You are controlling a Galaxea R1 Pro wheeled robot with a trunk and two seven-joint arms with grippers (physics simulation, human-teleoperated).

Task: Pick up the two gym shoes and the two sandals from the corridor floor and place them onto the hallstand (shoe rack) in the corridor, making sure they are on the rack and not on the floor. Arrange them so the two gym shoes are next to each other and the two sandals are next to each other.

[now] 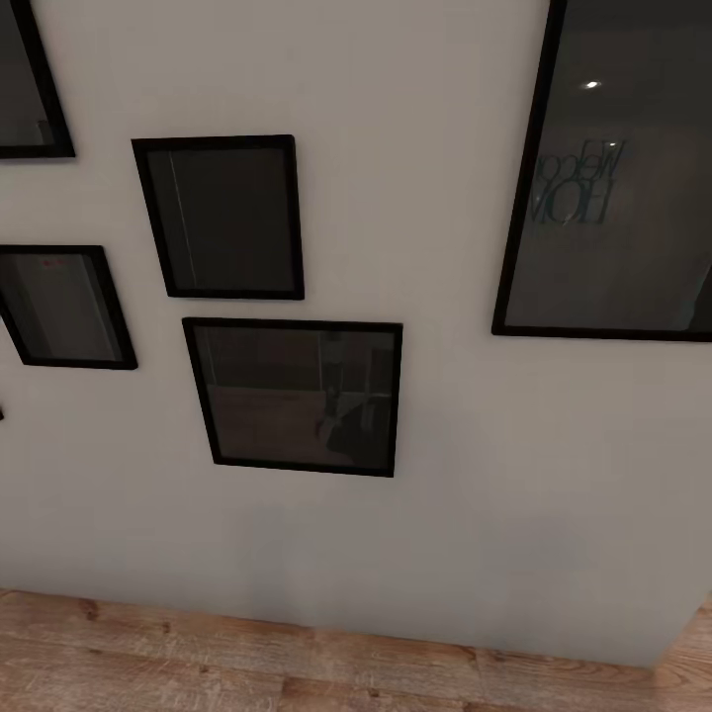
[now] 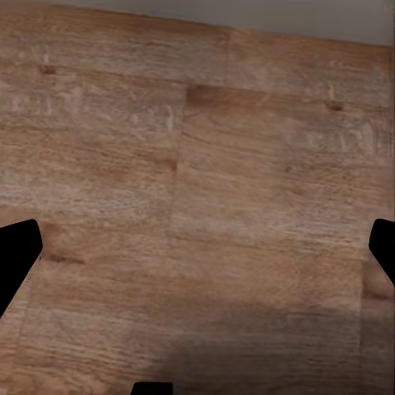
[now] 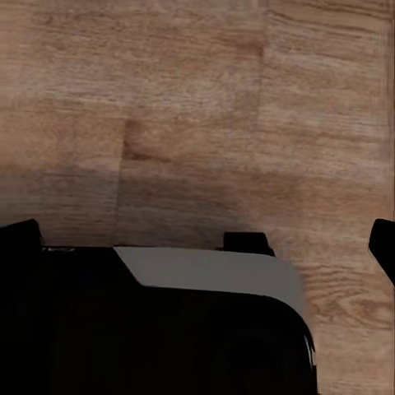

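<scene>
Framed pics [image 1: 297, 396] on wall [image 1: 425, 534], corridor floor [image 1: 198, 663] below; hands prob open.

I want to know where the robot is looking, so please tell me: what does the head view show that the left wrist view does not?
The head view has a pale wall hung with black picture frames and a large dark mirror with reversed lettering. The left wrist view has the left gripper, its black fingertips wide apart over bare planks. Both share the wood-plank corridor floor meeting the wall.
</scene>
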